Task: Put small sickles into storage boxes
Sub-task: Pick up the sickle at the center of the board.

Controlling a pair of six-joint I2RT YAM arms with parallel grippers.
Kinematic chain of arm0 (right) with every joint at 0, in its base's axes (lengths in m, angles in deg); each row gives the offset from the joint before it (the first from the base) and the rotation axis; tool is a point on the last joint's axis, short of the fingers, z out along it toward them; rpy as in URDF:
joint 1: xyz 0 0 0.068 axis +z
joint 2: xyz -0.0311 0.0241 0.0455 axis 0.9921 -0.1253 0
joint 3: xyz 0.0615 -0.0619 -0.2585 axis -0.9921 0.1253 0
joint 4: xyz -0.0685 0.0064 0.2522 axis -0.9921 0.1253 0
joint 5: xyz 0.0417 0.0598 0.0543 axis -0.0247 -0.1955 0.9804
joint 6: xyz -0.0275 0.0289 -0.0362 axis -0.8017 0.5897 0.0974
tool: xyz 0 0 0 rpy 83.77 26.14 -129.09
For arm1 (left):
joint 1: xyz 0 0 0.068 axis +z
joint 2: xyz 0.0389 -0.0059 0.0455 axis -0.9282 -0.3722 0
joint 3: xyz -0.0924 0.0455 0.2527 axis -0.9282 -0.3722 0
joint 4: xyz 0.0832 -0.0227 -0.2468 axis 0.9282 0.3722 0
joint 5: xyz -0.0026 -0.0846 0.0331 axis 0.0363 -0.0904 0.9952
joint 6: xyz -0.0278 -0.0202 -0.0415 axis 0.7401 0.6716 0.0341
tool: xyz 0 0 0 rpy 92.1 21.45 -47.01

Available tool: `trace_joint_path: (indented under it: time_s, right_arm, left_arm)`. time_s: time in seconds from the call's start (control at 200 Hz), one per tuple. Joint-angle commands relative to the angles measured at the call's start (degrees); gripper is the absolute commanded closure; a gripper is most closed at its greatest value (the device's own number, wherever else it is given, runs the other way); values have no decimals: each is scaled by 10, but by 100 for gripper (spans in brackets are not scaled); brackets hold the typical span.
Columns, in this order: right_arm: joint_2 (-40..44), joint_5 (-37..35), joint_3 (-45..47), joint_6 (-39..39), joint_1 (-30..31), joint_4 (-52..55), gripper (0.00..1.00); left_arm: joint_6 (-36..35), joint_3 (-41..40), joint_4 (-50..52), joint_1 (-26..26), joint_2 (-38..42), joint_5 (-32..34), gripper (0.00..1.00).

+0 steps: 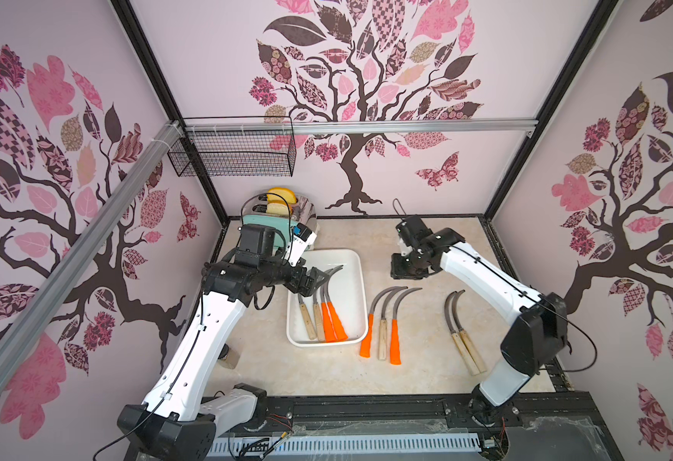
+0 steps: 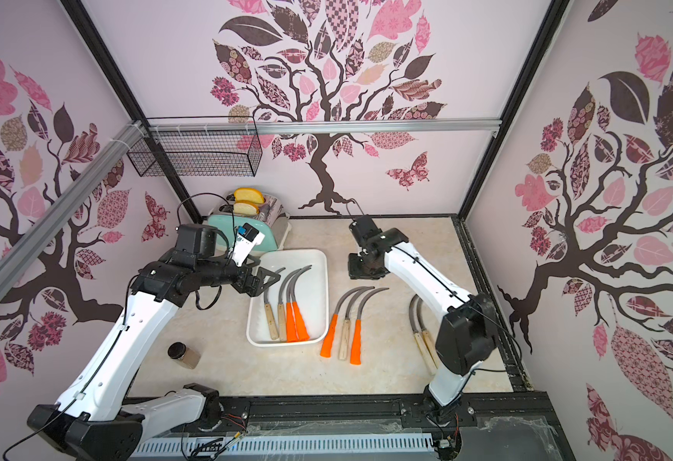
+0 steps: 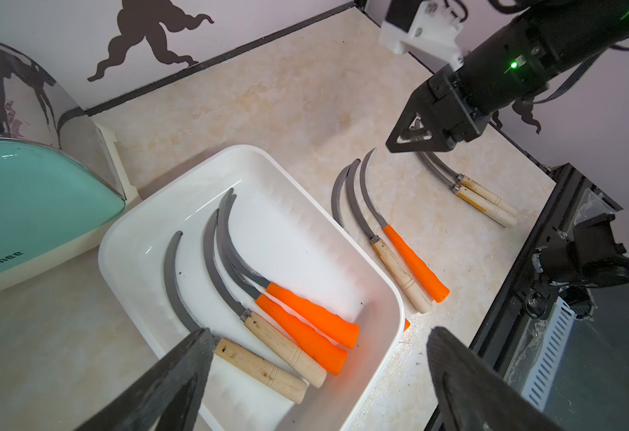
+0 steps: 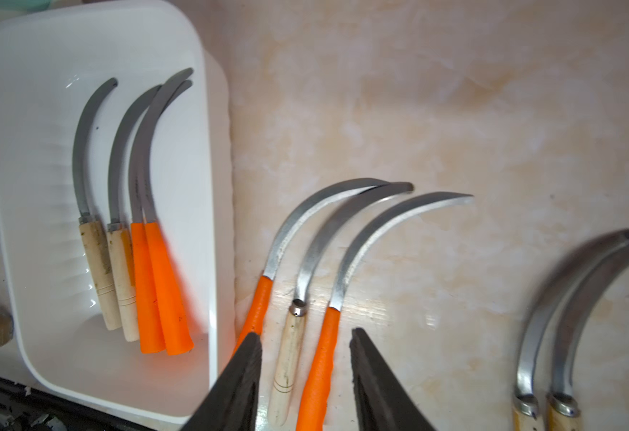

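Observation:
The white storage box [image 1: 354,266] sits mid-table and holds several small sickles [image 1: 324,315], two with wooden handles and two with orange ones. They also show in the left wrist view [image 3: 268,294] and the right wrist view [image 4: 137,231]. My left gripper [image 1: 320,281] [image 3: 318,332] hangs open and empty over the box's left side. Three sickles [image 1: 382,319] [image 4: 305,283] lie on the table just right of the box. Two wooden-handled sickles [image 1: 462,331] lie farther right. My right gripper [image 1: 404,273] [image 4: 305,332] hovers high behind the three, jaws apart, holding nothing.
A mint toaster [image 1: 282,217] with bread slices stands behind the box in the back-left corner. A black wire basket [image 1: 235,153] hangs on the back rail. A small brown jar [image 2: 185,355] stands front left. A black frame edges the table's front and right.

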Motion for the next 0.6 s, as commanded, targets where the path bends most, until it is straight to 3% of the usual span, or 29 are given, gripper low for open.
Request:
trace_joint_path:
  time_s: [0.0, 0.235, 0.44, 0.54, 0.595]
  right_arm:
    - [45, 5, 72, 7, -7, -7, 57]
    - [111, 46, 226, 45, -8, -54, 58]
    - [109, 1, 246, 55, -12, -35, 57]
    - [109, 40, 260, 55, -51, -42, 57]
    - [115, 27, 261, 54, -63, -43, 57]
  left_arm:
    - [-10, -4, -2, -1, -7, -12, 6]
    - [-6, -10, -9, -2, -15, -26, 6]
    - [1, -13, -19, -3, -24, -41, 6]
    - [7, -18, -27, -4, -22, -45, 6]
    - [8, -18, -28, -4, -20, -44, 6]
